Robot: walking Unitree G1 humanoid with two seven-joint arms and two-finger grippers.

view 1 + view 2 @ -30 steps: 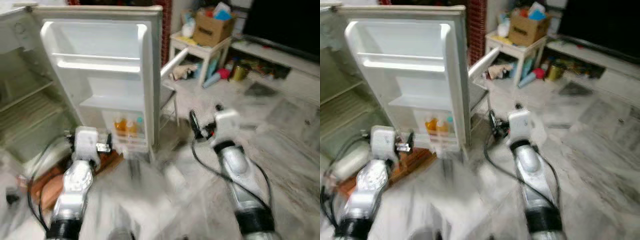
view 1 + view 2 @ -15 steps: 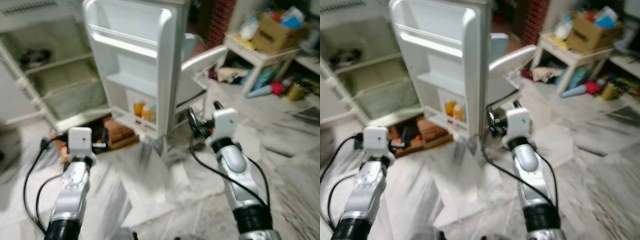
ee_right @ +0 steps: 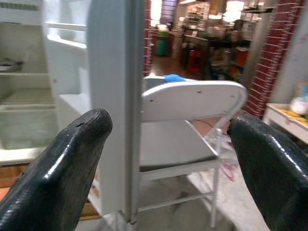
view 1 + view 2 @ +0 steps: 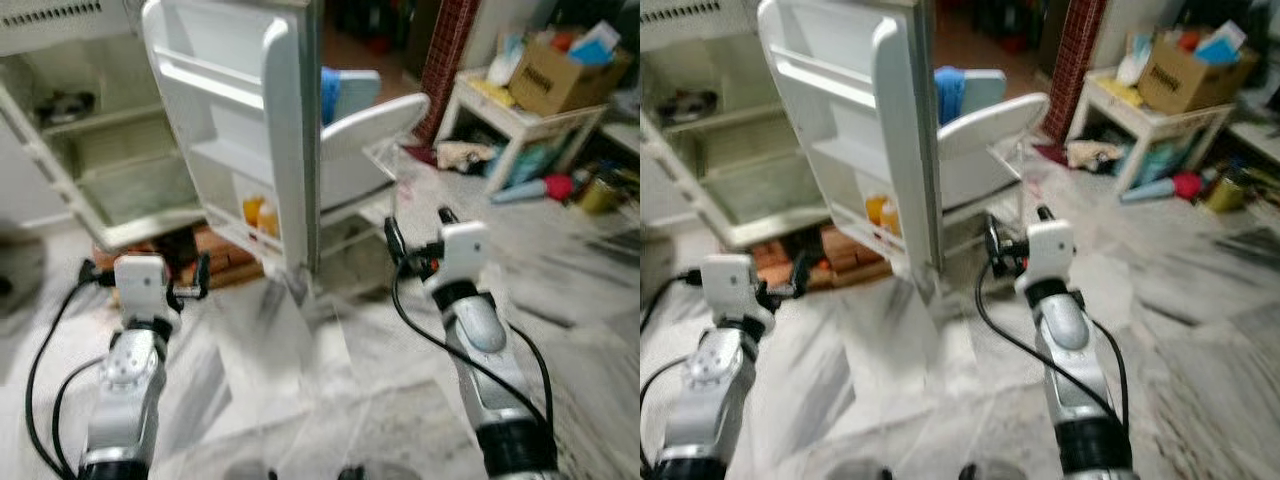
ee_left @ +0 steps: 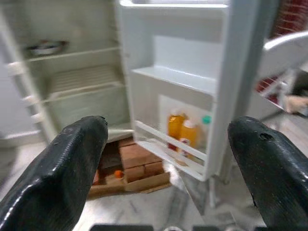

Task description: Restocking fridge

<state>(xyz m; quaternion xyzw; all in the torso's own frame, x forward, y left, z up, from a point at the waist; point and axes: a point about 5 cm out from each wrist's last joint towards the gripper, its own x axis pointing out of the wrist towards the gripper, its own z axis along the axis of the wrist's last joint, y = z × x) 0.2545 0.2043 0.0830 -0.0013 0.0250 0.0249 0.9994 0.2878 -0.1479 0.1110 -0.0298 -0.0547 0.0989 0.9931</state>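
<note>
Both pincers, left pincer (image 5: 168,178) and right pincer (image 3: 168,168), hang spread and empty before us. Our fridge (image 4: 90,150) stands open, bottles (image 5: 183,134) in its door (image 4: 250,130). We judge we're approaching; next, fetch stock.

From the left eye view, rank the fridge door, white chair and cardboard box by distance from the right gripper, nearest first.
From the right gripper:
1. White chair, just ahead.
2. Fridge door, to its left, near enough to the chair to be arguable.
3. Cardboard box, far right, on the side table.

Spread tool (image 5: 168,159) faces bottles (image 5: 182,134) in fridge door (image 5: 192,86).
</note>
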